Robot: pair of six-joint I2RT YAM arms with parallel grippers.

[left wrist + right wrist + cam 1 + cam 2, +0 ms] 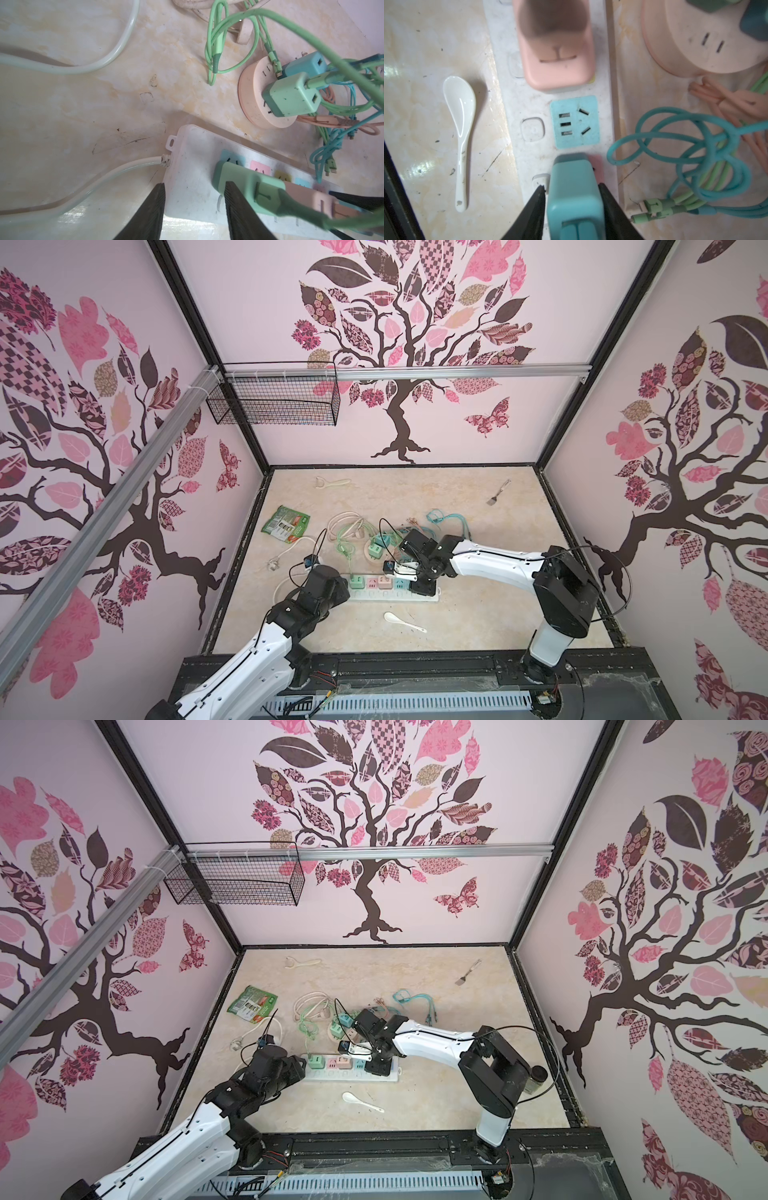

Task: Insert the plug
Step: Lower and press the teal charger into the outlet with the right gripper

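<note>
Plug (575, 178) looks seated at the right end of the strip (529, 158), loosely flanked by the right gripper (572, 186) with a sliver of gap, probably for letting go, while the left gripper (194, 184) is still moving, half open and empty above the left end.

Bright even light, soft shadows, edges bowed — close-ups blurred

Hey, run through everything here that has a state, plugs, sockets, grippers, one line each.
left gripper, open, holding nothing.
right gripper, jaws flanking the teal adapter, grip unclear.
teal adapter, upright on the power strip, looks seated.
green adapter, plugged into the strip.
pink adapter, plugged into the strip.
blue socket, empty.
round hub, green cube and teal cube plugged in.
</note>
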